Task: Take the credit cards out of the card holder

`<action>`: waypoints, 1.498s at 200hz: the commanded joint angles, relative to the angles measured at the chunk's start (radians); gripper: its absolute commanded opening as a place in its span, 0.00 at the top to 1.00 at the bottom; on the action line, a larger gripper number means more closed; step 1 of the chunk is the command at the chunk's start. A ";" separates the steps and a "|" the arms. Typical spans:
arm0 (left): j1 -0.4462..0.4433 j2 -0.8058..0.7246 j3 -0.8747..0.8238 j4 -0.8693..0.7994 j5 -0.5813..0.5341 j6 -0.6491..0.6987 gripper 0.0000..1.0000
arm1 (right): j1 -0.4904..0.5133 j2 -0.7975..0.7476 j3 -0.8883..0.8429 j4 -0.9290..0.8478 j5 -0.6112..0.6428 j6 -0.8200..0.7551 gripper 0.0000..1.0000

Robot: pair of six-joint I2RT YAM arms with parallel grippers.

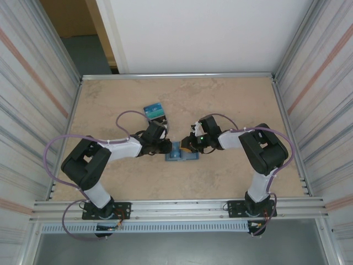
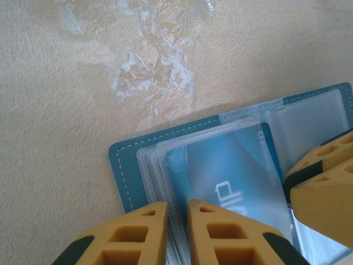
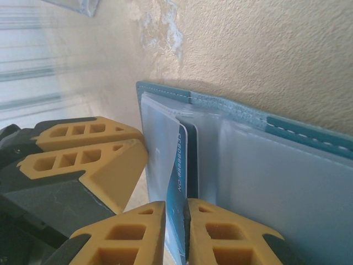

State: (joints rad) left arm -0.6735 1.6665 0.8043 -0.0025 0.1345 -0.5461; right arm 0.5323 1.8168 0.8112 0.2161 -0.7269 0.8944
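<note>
Card [image 2: 231, 176] in card holder [image 2: 126, 171], pile [image 1: 155, 112] behind

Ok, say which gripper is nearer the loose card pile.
Left. The left gripper sits just short of the card pile, at the card holder's left end; the right gripper, open around a card's edge, is farther right.

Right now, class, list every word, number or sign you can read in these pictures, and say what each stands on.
"NO 88880033", as best it reads: small print along the credit card between the right fingers.
White logo on the card's face: partly hidden behind the left fingers, unreadable.
Loose cards on the table: print too small to read.
Card holder: no lettering visible.
</note>
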 commanded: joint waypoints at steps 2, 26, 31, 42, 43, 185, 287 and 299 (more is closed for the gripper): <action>-0.009 0.030 0.011 -0.054 0.013 0.020 0.83 | 0.007 -0.013 0.010 0.026 -0.021 0.022 0.82; -0.010 0.030 0.010 -0.057 0.005 0.018 0.83 | 0.029 -0.011 0.053 -0.129 0.074 -0.030 0.78; -0.009 0.029 0.011 -0.059 0.004 0.016 0.83 | 0.034 -0.014 0.061 -0.163 0.094 -0.040 0.77; -0.009 0.027 0.012 -0.062 -0.001 0.015 0.83 | 0.044 -0.023 0.073 -0.202 0.125 -0.053 0.75; -0.009 0.027 0.013 -0.063 -0.002 0.015 0.83 | 0.045 -0.025 0.073 -0.203 0.127 -0.054 0.75; -0.009 0.033 0.016 -0.072 -0.003 0.014 0.85 | 0.046 -0.014 0.073 -0.146 0.111 -0.032 0.73; -0.011 0.030 0.013 -0.076 -0.009 0.013 0.86 | 0.049 -0.036 0.075 -0.199 0.156 -0.038 0.73; -0.011 0.030 0.014 -0.076 -0.010 0.014 0.86 | 0.048 -0.036 0.072 -0.202 0.159 -0.038 0.73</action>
State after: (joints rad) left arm -0.6762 1.6722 0.8162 -0.0135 0.1341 -0.5461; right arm 0.5777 1.7973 0.8753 0.0570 -0.5953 0.8566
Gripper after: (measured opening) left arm 0.143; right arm 0.273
